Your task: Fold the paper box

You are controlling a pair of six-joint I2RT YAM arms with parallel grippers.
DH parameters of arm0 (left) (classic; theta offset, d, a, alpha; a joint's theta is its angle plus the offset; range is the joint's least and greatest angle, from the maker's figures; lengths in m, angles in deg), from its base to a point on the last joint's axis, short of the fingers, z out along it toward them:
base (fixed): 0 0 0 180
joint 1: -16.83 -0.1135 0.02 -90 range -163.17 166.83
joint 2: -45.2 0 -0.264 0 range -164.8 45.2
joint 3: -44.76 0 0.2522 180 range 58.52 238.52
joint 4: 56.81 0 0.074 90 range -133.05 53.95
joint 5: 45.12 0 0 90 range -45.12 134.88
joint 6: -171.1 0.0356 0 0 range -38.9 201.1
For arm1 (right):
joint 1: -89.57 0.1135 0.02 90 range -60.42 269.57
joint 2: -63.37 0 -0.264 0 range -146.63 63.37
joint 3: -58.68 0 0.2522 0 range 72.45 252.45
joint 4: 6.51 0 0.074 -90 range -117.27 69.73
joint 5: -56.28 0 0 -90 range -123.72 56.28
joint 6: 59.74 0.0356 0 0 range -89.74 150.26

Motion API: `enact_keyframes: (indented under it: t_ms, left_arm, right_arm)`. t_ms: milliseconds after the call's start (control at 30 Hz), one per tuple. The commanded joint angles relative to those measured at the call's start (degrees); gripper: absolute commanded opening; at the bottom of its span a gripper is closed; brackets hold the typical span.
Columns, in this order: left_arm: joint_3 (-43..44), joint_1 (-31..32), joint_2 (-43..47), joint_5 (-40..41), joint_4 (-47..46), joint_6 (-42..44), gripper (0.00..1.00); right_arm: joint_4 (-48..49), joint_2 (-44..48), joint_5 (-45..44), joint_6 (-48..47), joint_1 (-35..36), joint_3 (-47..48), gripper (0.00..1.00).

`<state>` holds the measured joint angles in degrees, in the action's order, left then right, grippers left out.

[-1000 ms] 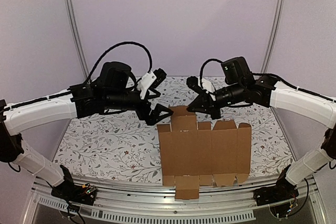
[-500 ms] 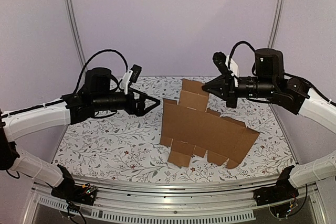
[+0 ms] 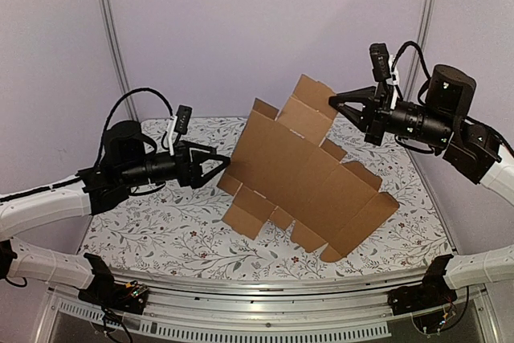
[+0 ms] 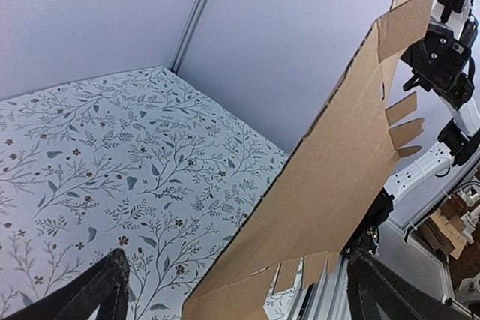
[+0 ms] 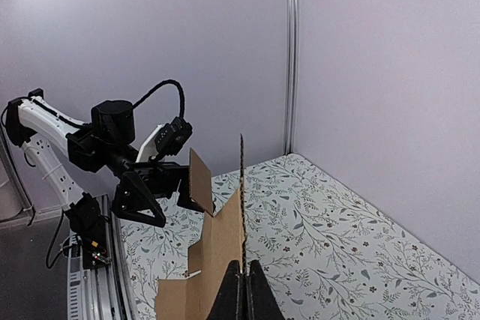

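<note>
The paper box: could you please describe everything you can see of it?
The paper box is a flat, unfolded sheet of plain brown cardboard, unmarked, with creased panels and notched tabs and flaps along two edges. It is tilted over the floral table, one end raised; whether its low corner rests there is unclear. The right gripper is shut on a top flap; the open left gripper is beside it, apart.
</note>
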<state>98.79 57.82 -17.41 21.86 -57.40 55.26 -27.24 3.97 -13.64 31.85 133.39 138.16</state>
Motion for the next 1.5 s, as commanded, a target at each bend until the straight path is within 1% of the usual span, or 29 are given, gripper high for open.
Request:
enact_keyframes:
  t_ms: [0,133,233,333,433,567,700,800,833,1100,1167,1267,1367,1467]
  left_arm:
    - [-1.6,-1.1,1.5,0.5,-2.9,0.5,1.00]
    - [-2.7,-1.2,1.9,-3.8,-5.1,0.1,1.00]
    - [-3.7,-1.2,2.5,-5.9,-6.6,-0.4,0.97]
    - [-4.0,-1.3,2.8,-8.0,-7.4,-1.1,0.93]
    - [-4.1,-1.3,3.2,-9.6,-8.1,-1.9,0.88]
    - [-4.4,-1.3,4.3,-10.5,-8.2,-2.4,0.75]
    - [-4.5,-1.3,6.1,-9.8,-6.5,-2.0,0.68]
    - [-4.7,-1.4,7.4,-9.6,-6.2,-2.1,0.60]
    - [-4.7,-1.5,7.7,-9.6,-6.1,-2.1,0.56]
    - [-4.6,-1.6,8.1,-10.3,-6.5,-2.4,0.28]
    - [-4.4,-1.7,7.9,-10.5,-6.4,-2.5,0.18]
    - [-4.1,-1.7,7.7,-10.6,-6.5,-2.6,0.00]
    - [-3.9,-1.7,7.8,-11.0,-7.0,-3.2,0.00]
    - [-3.7,-1.7,8.1,-11.3,-6.7,-3.2,0.00]
  right_arm:
    - [3.2,0.4,1.8,6.8,0.2,1.8,0.00]
    - [6.3,0.5,3.4,10.7,0.2,2.0,0.00]
    - [9.8,0.8,5.2,14.6,0.1,2.1,0.00]
    - [11.3,0.9,5.4,17.0,0.2,2.1,0.00]
    - [11.7,1.3,5.1,17.3,0.2,2.1,0.00]
    - [12.1,1.4,5.3,17.8,0.2,2.1,0.00]
    - [12.1,2.2,5.1,17.7,0.2,1.6,0.00]
    - [12.2,2.8,4.8,17.7,0.2,1.0,0.00]
    - [12.3,3.1,4.8,17.7,0.2,0.7,0.00]
    - [13.2,5.0,4.1,18.0,0.2,-0.8,0.00]
    - [13.3,5.3,4.1,18.2,0.1,-1.0,0.00]
    - [13.3,5.6,4.3,18.5,0.1,-1.4,0.00]
    - [13.2,6.0,3.9,18.4,0.2,-3.0,0.00]
    - [12.1,6.9,2.0,17.7,0.2,-5.6,0.07]
